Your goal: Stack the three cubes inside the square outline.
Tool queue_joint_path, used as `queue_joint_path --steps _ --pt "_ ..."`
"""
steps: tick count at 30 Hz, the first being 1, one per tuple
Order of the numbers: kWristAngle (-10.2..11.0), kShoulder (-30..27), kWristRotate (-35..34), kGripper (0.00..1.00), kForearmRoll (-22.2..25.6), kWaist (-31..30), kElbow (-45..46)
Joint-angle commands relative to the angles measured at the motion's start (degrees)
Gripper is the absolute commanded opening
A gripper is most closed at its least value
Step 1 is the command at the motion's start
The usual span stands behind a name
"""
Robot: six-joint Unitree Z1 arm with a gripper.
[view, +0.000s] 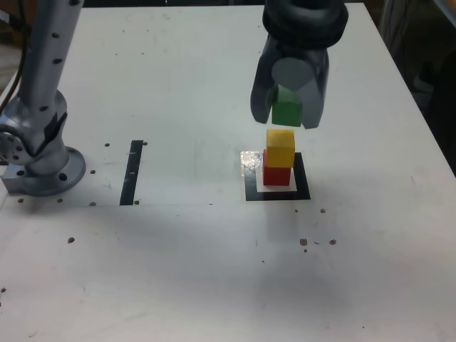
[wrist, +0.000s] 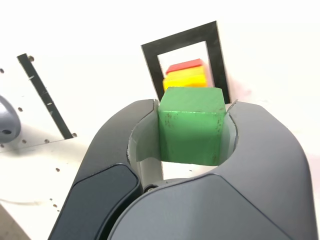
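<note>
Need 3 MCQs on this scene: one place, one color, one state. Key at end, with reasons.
1. Where is the red cube?
A) on the tape strip
B) inside the outline
C) beside the arm's base

2. Which colour is the middle cube, directly on red?
A) yellow
B) green
C) blue

3. State of the green cube?
A) lying on the table
B) on the tape strip
C) held in the gripper

Key:
1 B: the red cube sits within the black outline.
2 A: the yellow cube rests on red.
3 C: the green cube sits between the gripper's fingers.
</note>
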Motion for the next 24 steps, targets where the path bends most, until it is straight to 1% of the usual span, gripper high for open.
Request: queue_joint_path --steps 1,9,15,24 --pt "-0.2 -0.2 -0.6 0.0 0.7 0.2 0.5" --pt "-1.1 0.2 -4.4 0.0 0.4 0.2 2.6" --pt "-1.6 0.8 -5.3 0.01 0.2 0.2 2.6" --pt "-3.5 1.6 -5.9 0.01 -0.8 0.5 3.0"
